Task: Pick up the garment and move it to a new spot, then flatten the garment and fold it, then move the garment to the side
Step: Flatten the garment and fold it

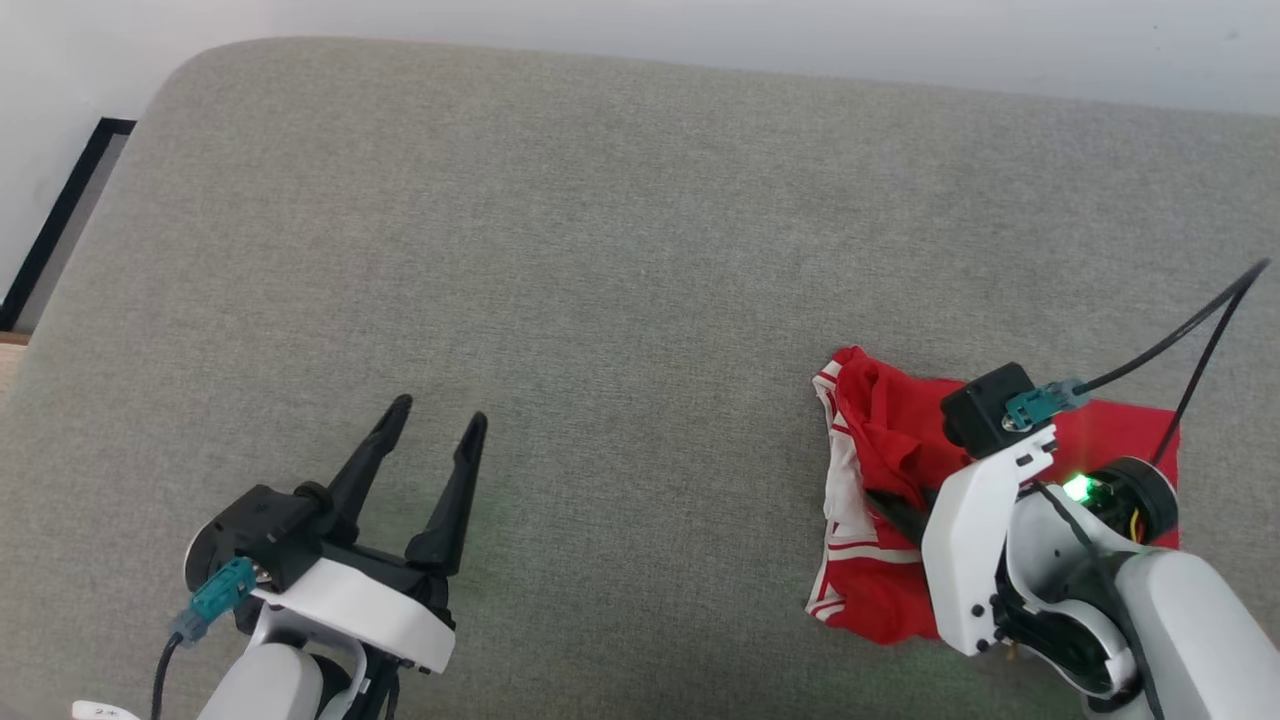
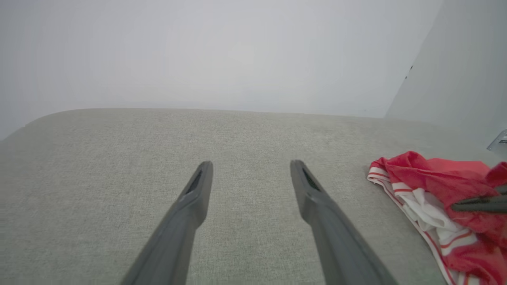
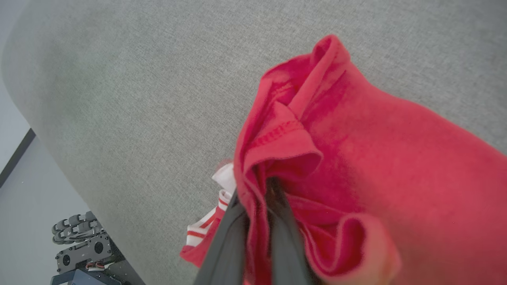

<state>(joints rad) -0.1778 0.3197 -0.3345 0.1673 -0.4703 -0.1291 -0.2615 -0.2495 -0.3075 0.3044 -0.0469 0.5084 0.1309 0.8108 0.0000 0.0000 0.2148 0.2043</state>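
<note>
The garment (image 1: 885, 440) lies bunched at the right of the grey cushion, red with white sleeve fabric and striped trim along its left edge. My right gripper (image 1: 890, 505) comes in from the right, low over the cloth, and is shut on a fold of red fabric. From the right wrist, that gripper (image 3: 255, 190) pinches a hemmed fold of the garment (image 3: 356, 158) between its dark fingers. At the lower left, my left gripper (image 1: 437, 415) hovers open and empty above bare cushion. The left wrist view has the left gripper (image 2: 250, 168) spread wide, and the garment (image 2: 435, 186) off to its right.
The grey upholstered surface (image 1: 600, 250) stretches wide to the left and back. A pale wall (image 1: 700, 30) runs behind it. Floor with a dark strip (image 1: 60, 220) lies past the left edge. The robot's wheeled base (image 3: 79, 245) sits below the cushion's edge.
</note>
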